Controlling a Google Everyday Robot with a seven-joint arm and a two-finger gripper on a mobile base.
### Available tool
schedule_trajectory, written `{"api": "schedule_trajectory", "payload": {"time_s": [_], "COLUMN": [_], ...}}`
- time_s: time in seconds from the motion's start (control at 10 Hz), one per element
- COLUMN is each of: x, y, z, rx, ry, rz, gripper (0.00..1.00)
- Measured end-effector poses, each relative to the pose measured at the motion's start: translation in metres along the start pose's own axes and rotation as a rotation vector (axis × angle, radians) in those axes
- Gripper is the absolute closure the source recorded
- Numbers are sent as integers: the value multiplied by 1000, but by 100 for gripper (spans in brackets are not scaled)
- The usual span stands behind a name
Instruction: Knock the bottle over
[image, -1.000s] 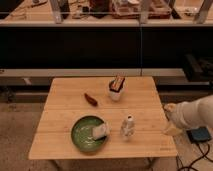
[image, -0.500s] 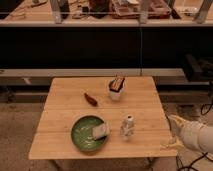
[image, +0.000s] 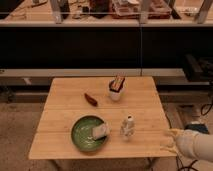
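One small clear bottle (image: 128, 126) with a whitish cap is your target. It stands upright on the desk (image: 70, 92), long axis vertical and cap pointing up, in the front half of the top and a little right of its middle. You will see it just beside the green bowl (image: 85, 135), on that bowl's right and apart from the rim. A pale block (image: 101, 131) lies inside the bowl on the side nearest the bottle. Compared with half a second ago, the bottle has neither shifted nor tipped. What has changed is the white arm (image: 196, 146), which has sunk lower in the view toward the bottom right corner, taking the claw (image: 169, 140) with it. You now find the claw at the desk's front right corner, right of the bottle and a little nearer the front edge, well apart from it; you cannot tell how wide it stands. Farther back, a white cup (image: 116, 91) with brown contents stands behind the bottle, and a small reddish-brown thing (image: 91, 98) lies on the wood to the cup's left. Bowl, cup and reddish thing all lie left of or behind the bottle, on the sides away from the claw, and none of them has moved
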Motion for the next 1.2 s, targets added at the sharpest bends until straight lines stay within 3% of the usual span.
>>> {"api": "schedule_trajectory", "payload": {"time_s": [0.2, 0.3, 0.8, 1.0, 1.2], "x": [-14, -13, 45, 65, 85], "y": [-25, -30, -41, -42, -25], "z": [23, 31, 81, 114, 146], "rx": [52, 67, 209, 276, 285], "ry": [-14, -15, 24, 30, 65], "rz": [15, 5, -118, -157, -208], "gripper": [96, 99, 100, 100, 100]}}
